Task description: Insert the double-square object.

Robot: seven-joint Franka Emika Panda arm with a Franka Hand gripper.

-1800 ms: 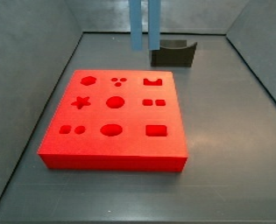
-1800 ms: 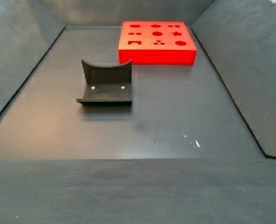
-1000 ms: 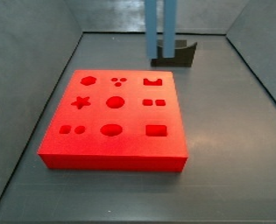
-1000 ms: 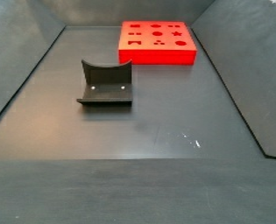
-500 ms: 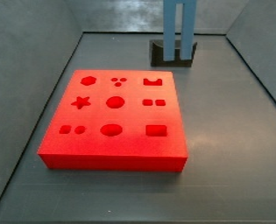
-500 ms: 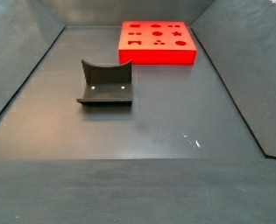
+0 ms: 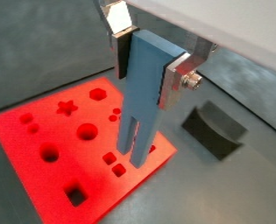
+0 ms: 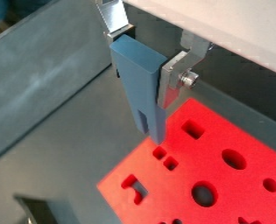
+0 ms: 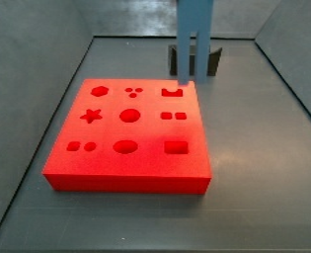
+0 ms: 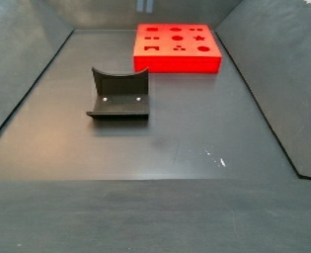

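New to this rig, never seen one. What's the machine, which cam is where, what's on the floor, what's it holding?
It is a single robot arm with a two-finger gripper. Two cameras ride on its wrist and look down past the fingers; two more stand fixed beside the work area. In both wrist views the silver fingers clamp the top of the double-square object, a tall steel-blue piece hanging prongs down. In a side view it hangs above the far edge of the red board, which has shaped holes. The dark L-shaped fixture stands on the grey floor, apart from the board. The gripper itself is out of frame in both side views.
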